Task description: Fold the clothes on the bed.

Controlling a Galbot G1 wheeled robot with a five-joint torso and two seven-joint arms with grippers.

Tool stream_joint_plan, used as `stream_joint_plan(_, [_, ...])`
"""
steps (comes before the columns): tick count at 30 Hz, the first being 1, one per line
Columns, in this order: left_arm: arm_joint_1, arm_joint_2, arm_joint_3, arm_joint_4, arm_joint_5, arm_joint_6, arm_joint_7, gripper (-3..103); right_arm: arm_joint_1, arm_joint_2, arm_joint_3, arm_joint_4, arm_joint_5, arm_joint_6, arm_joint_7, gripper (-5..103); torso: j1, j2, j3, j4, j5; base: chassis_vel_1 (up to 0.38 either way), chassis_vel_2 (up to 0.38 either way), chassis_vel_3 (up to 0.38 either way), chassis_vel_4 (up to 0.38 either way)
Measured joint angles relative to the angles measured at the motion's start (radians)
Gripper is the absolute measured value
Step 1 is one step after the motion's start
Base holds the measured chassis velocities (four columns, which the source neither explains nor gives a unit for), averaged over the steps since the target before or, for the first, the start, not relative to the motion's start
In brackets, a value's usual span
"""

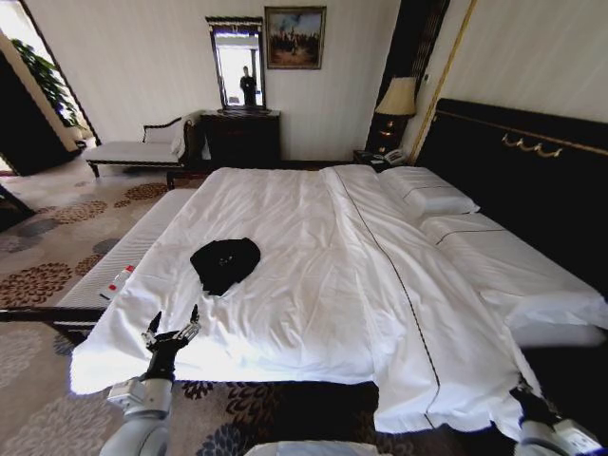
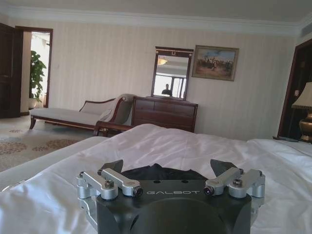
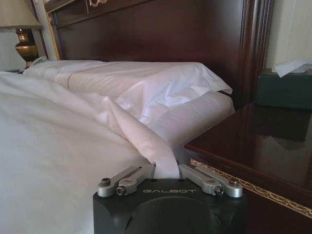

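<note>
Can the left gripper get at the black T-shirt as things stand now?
Probably yes. The left gripper hangs open over the white duvet, pointed at the black T-shirt, with bare cloth between them and nothing in the way.

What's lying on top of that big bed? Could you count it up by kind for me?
Black T-shirts: 1, bunched up on the white duvet
White pillows: 2, one farther from the robot, one nearer, both by the dark headboard
Total: 3 things on the duvet
</note>
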Motion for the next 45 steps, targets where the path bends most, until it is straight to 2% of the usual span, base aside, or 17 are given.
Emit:
stream_joint_plan(9, [0.016,0.005,-0.011,-0.014,0.003,0.0,0.0,100,0.122,-0.006,-0.059,-0.197,-0.085,0.08,-0.01,2,0.0,0.0,0.0,-0.0004,-0.0001,0.0,0.0,0.0,0.0])
stream_joint_plan(15, [0.028,0.002,-0.015,-0.024,0.009,0.0,0.001,100,0.139,-0.002,-0.062,-0.204,-0.139,0.106,0.03,6,0.0,0.0,0.0,-0.0011,0.0,0.0,0.0,0.0,0.0])
stream_joint_plan(17, [0.032,-0.001,-0.017,-0.028,0.01,0.0,0.001,100,0.121,0.007,-0.049,-0.157,-0.141,0.106,0.039,17,0.0,0.0,0.0,-0.0013,-0.0001,0.0,0.0,0.0,0.0])
stream_joint_plan(18, [0.034,-0.003,-0.019,-0.03,0.011,0.0,0.001,100,0.108,0.015,-0.038,-0.12,-0.145,0.106,0.047,17,0.0,0.0,0.0,-0.0013,-0.0002,0.0,0.0,0.0,0.0])
stream_joint_plan(19, [0.037,-0.006,-0.021,-0.034,0.012,0.0,0.001,100,0.086,0.031,-0.018,-0.065,-0.16,0.106,0.066,27,0.0,0.0,0.0,-0.0008,-0.0001,0.0,0.0,0.0,0.0])
stream_joint_plan(22, [0.042,-0.01,-0.024,-0.04,0.013,0.0,0.001,100,0.052,0.053,0.015,0.016,-0.189,0.101,0.094,33,0.0,0.0,0.0,-0.0004,0.0001,0.0,0.0,0.0,0.0])
stream_joint_plan(24, [0.048,-0.015,-0.027,-0.048,0.016,0.0,0.001,100,-0.009,0.079,0.08,0.16,-0.253,0.062,0.165,44,0.0,0.0,0.0,-0.0004,-0.0001,0.0,0.0,0.0,0.0])
stream_joint_plan(25, [0.048,-0.015,-0.027,-0.048,0.016,0.0,0.001,100,-0.009,0.079,0.08,0.16,-0.253,0.062,0.165,44,0.0,0.0,0.0,-0.0004,-0.0001,0.0,0.0,0.0,0.0])
stream_joint_plan(27, [0.052,-0.019,-0.032,-0.058,0.021,0.0,0.001,100,-0.072,0.097,0.15,0.313,-0.286,0.014,0.201,54,0.0,0.0,0.0,-0.0007,-0.0004,0.0,0.0,0.0,0.0])
stream_joint_plan(31, [0.058,-0.026,-0.039,-0.07,0.028,0.004,0.001,100,-0.145,0.107,0.215,0.499,-0.246,-0.039,0.209,65,0.0,0.0,0.0,-0.0008,-0.0004,0.0,0.0,0.0,0.0])
stream_joint_plan(33, [0.064,-0.032,-0.042,-0.08,0.032,0.012,0.0,100,-0.165,0.108,0.209,0.602,-0.201,-0.051,0.199,77,0.0,0.0,0.0,-0.0006,-0.0007,0.0,0.0,0.0,0.0])
stream_joint_plan(36, [0.07,-0.036,-0.043,-0.09,0.036,0.019,-0.002,100,-0.166,0.111,0.172,0.66,-0.168,-0.049,0.174,82,0.0,0.0,0.0,-0.0002,-0.0003,0.0,0.0,0.0,0.0])
stream_joint_plan(37, [0.078,-0.039,-0.043,-0.102,0.039,0.027,-0.003,100,-0.161,0.116,0.111,0.705,-0.132,-0.039,0.136,92,0.0,0.0,0.0,-0.0001,-0.0002,0.0,0.0,0.0,0.0])
stream_joint_plan(41, [0.096,-0.041,-0.043,-0.13,0.046,0.044,-0.003,100,-0.135,0.129,0.019,0.74,-0.113,-0.02,0.076,99,0.0,0.0,0.0,0.0,-0.0001,0.0,0.0,0.0,0.0])
stream_joint_plan(42, [0.11,-0.04,-0.043,-0.155,0.053,0.053,0.008,100,-0.115,0.136,-0.028,0.742,-0.138,0.004,0.008,100,0.0,0.0,0.0,-0.0001,-0.0002,0.0,0.0,0.0,0.0])
stream_joint_plan(44, [0.115,-0.039,-0.043,-0.163,0.055,0.055,0.015,100,-0.111,0.136,-0.039,0.742,-0.147,0.012,-0.013,100,0.0,0.0,0.0,-0.0002,-0.0001,0.0,0.0,0.0,0.0])
stream_joint_plan(45, [0.123,-0.038,-0.044,-0.177,0.057,0.058,0.029,100,-0.103,0.135,-0.061,0.741,-0.168,0.03,-0.063,100,0.0,0.0,0.0,-0.0002,-0.0001,0.0,0.0,0.0,0.0])
